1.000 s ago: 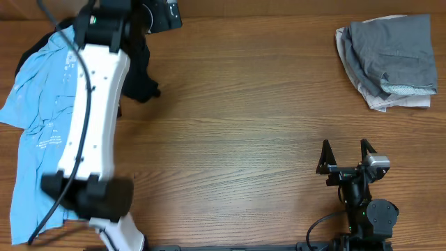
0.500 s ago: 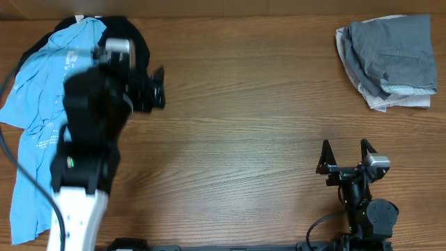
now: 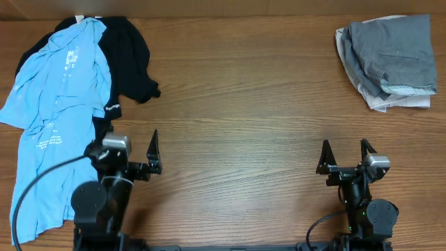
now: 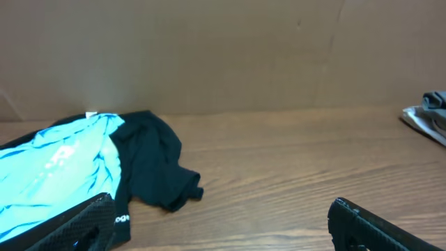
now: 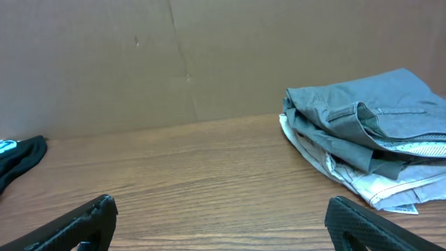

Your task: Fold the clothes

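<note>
The folded grey-olive shorts lie at the back right on top of beige shorts. They also show in the right wrist view. A light blue shirt lies spread at the left, partly over a crumpled black shirt. Both show in the left wrist view, the blue shirt left of the black shirt. My left gripper is open and empty at the front left, by the blue shirt's edge. My right gripper is open and empty at the front right, well short of the shorts.
The wooden table lies between the two piles. A brown cardboard wall stands behind the table's far edge.
My left arm has drawn back from over the shirts at the back left to the table's front edge. The right arm and the clothes have not moved.
</note>
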